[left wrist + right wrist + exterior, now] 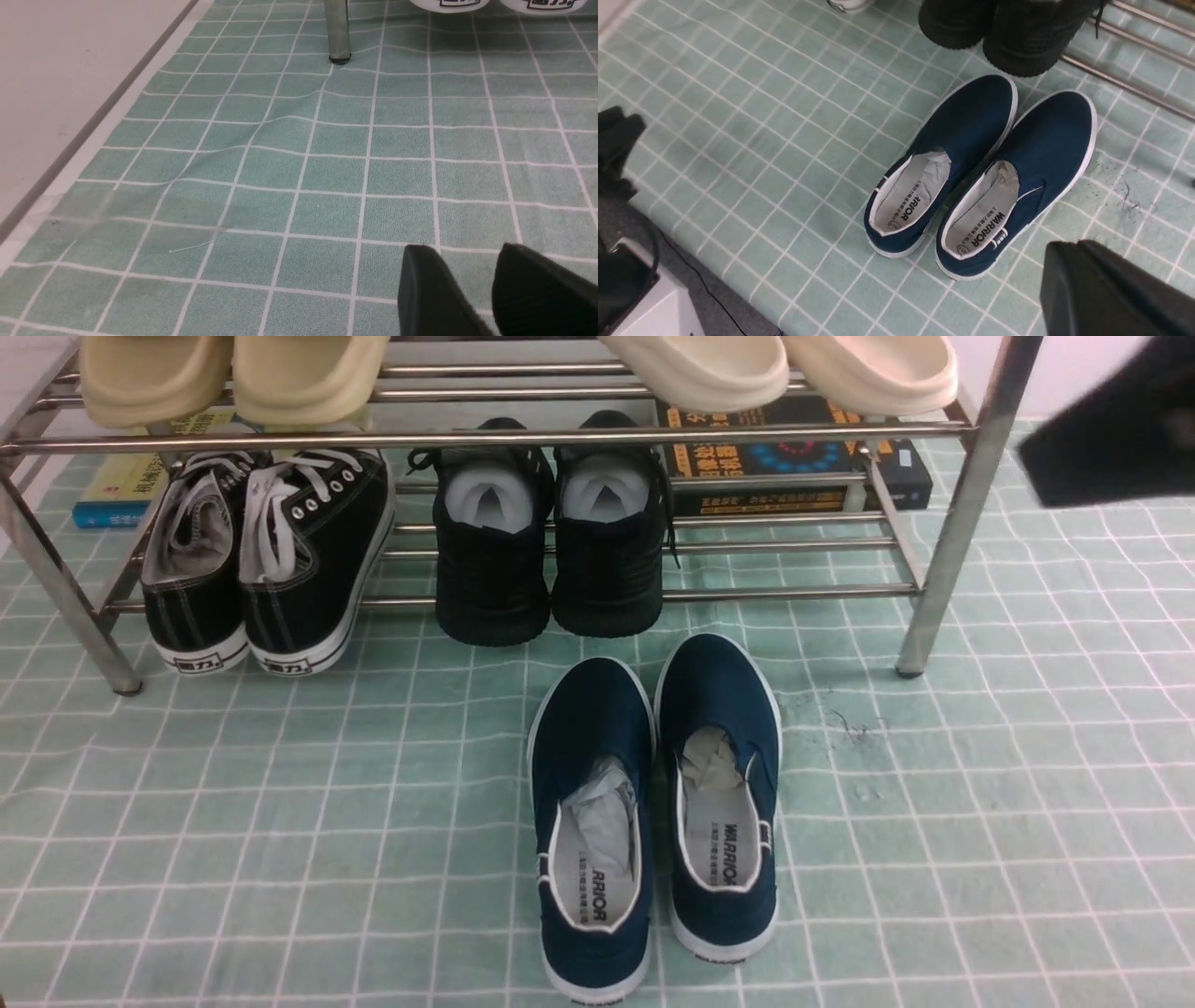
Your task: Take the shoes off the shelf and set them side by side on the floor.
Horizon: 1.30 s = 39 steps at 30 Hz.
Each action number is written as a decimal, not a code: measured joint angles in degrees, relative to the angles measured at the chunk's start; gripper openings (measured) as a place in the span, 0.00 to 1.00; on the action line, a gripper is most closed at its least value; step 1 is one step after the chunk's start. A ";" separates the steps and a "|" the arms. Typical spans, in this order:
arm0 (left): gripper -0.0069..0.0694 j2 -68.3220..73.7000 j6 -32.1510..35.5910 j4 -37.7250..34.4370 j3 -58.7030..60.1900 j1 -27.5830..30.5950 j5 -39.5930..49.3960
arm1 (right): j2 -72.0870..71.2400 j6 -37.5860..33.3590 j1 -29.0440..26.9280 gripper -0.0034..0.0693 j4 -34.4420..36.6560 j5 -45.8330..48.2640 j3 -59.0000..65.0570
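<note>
Both navy slip-on shoes stand side by side on the pale green gridded floor [280, 803], toes toward the shelf [485, 437]: the left shoe [590, 821] and the right shoe [721, 793], sides touching, paper stuffing inside. The right wrist view shows the same pair [943, 163] [1017, 186] from above. My right gripper [1066, 245] hovers off to the side of the pair, fingers pressed together and empty; in the front view it is a dark blur at the upper right [1111, 429]. My left gripper [465, 249] hangs low over bare floor, open, holding nothing.
On the lower tier sit black lace-up sneakers [271, 560] and all-black shoes [551, 551]; beige slippers [233, 373] line the top. Books [794, 457] lie behind the rack. A rack leg [337, 32] stands ahead of my left gripper. The cloth's edge [93, 140] runs along the left.
</note>
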 joint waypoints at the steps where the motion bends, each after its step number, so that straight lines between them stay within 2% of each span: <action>1: 0.41 0.00 0.00 0.00 0.00 0.00 0.00 | -2.38 -0.29 0.00 0.03 -0.08 0.02 1.95; 4: 0.41 0.00 0.00 0.00 0.00 0.00 0.00 | -11.53 -1.38 0.00 0.03 -0.38 -0.86 11.37; 7: 0.41 0.00 0.00 0.00 0.00 0.00 0.00 | -18.61 -1.75 0.00 0.03 -0.71 -7.86 21.91; 9: 0.41 0.00 0.00 0.00 0.00 0.00 0.00 | -24.06 -1.75 0.00 0.03 -1.25 -18.93 34.47; 10: 0.41 0.00 0.00 0.00 0.00 0.00 0.00 | -24.06 -1.75 0.00 0.03 -1.27 -18.93 35.44; 11: 0.41 0.00 0.00 0.00 0.00 0.00 0.00 | -25.87 -1.75 0.00 0.03 -1.37 -27.42 43.75; 14: 0.41 0.00 0.00 0.00 0.00 0.00 0.00 | -26.40 -1.75 0.00 0.03 -1.43 -40.39 54.29; 15: 0.41 0.00 0.00 0.00 0.00 0.00 0.00 | -26.46 -1.75 0.00 0.03 -1.43 -41.26 54.91; 16: 0.41 0.00 0.00 0.00 0.00 0.00 0.00 | -26.52 -1.75 0.00 0.03 -1.43 -46.85 58.66; 19: 0.41 0.00 0.00 0.00 0.00 0.00 0.00 | -26.61 -1.75 0.00 0.03 -1.49 -55.79 63.94; 24: 0.41 0.00 0.00 0.00 0.00 0.00 0.00 | -26.71 -1.75 0.00 0.04 -1.49 -59.24 66.84; 39: 0.41 0.00 0.00 0.00 0.00 0.00 0.00 | -26.71 -1.75 0.00 0.05 -1.89 -57.69 69.46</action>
